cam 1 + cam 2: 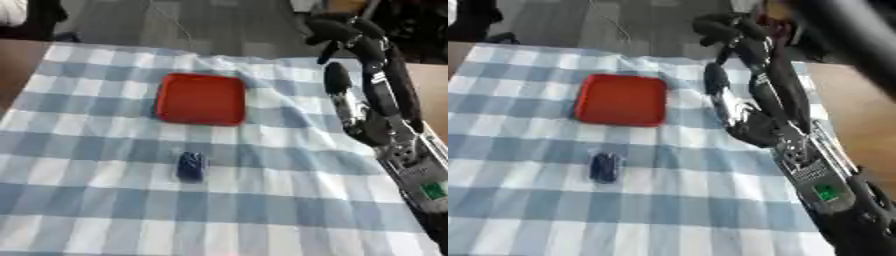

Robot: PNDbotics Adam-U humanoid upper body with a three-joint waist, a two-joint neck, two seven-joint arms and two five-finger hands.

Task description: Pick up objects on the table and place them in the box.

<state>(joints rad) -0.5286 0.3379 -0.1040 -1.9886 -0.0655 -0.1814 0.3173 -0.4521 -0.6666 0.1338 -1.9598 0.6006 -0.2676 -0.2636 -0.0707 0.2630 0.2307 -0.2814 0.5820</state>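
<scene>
right robot hand [363,75] raised, fingers relaxed, empty | blue object [191,166] near red box [200,98] (apart)

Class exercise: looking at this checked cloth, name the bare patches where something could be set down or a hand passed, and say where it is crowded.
Bare cloth lies left of the red box and all along the near edge below the small blue object. The strip between box and blue object is open too. The right side is crowded: the right hand and arm hang over it.
</scene>
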